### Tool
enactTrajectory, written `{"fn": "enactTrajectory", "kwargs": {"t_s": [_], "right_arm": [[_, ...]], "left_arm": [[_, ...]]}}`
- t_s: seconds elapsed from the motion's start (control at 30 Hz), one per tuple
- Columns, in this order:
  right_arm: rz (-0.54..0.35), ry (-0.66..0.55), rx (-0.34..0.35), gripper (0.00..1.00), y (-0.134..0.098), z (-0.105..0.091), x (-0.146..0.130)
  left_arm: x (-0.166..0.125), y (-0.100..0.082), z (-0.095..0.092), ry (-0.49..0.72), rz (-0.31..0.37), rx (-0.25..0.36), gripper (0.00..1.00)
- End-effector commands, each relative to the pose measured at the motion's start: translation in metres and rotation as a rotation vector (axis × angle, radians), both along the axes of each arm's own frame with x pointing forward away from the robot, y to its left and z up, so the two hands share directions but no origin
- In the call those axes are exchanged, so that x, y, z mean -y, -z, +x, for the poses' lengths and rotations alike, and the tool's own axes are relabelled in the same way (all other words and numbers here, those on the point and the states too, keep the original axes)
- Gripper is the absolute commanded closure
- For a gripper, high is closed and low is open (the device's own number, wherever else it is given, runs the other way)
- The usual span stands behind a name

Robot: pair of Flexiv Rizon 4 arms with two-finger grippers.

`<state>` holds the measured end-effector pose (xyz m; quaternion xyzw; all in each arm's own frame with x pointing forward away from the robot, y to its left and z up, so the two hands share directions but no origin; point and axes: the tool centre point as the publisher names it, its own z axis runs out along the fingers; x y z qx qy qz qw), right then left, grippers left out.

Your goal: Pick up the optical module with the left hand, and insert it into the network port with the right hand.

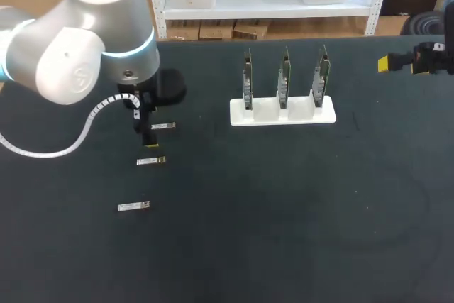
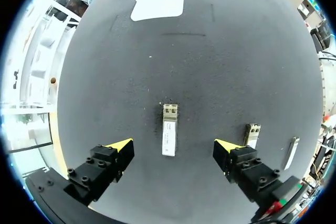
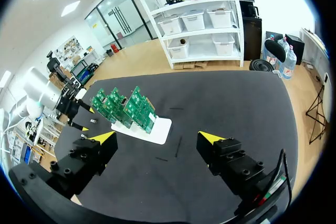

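Optical module lying flat on the dark table, the farthest of a row of three at the left side. The second module and third module lie nearer. The left gripper hangs over the first with its fingers spread wide, one to either long side, neither touching. The right gripper sits at the far right, likewise spread and holding nothing. Three green circuit boards stand upright in a white rack to the right of the modules; their network ports cannot be made out. The module appears small, light and rigid, with a smooth metal case likely to slip. It is best grasped across its long sides at mid-length, leaving one end free for the right gripper.
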<state>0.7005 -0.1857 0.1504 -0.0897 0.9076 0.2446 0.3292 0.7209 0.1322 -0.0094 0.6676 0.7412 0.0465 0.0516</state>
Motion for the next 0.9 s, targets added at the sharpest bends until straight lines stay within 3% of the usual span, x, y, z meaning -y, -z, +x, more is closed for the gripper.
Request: {"fn": "enactTrajectory", "kwargs": {"t_s": [0.03, 0.23, 0.9], "right_arm": [[-0.004, 0.005, 0.0, 0.0, -0.0004, -0.0009, -0.0009], [-0.004, 0.005, 0.0, 0.0, -0.0004, -0.0009, -0.0009], [-0.004, 0.005, 0.0, 0.0, -0.0004, -0.0009, -0.0009]], "left_arm": [[0.003, 0.0008, 0.0027, 0.007, 0.009, -0.03, 0.0], [0.0032, 0.0022, 0.0035, 0.002, 0.009, -0.081, 0.0], [0.0038, 0.0045, 0.0064, -0.015, -0.005, -0.076, 0.0]]}}
